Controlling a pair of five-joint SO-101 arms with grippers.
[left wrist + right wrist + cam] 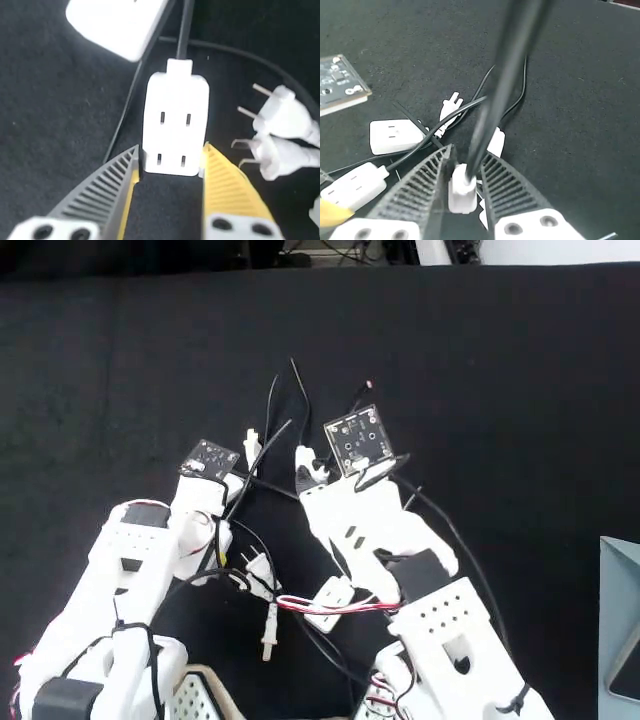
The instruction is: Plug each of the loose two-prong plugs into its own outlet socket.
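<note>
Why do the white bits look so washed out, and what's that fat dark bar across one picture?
High view: the black cloth swallows shadows; the white arms stand out. Left wrist view: the outlet block between the left fingers glares flat white. Right wrist view: the bar is a black cable rising from the plug close past the lens.

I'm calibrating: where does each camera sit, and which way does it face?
High view: fixed above the table, looking down on left arm and right arm.
Left wrist view: on the left arm, facing along the left end effector at a socket block.
Right wrist view: on the right arm, facing the right end effector, shut on a plug.
Both wrist views share the socket block.
</note>
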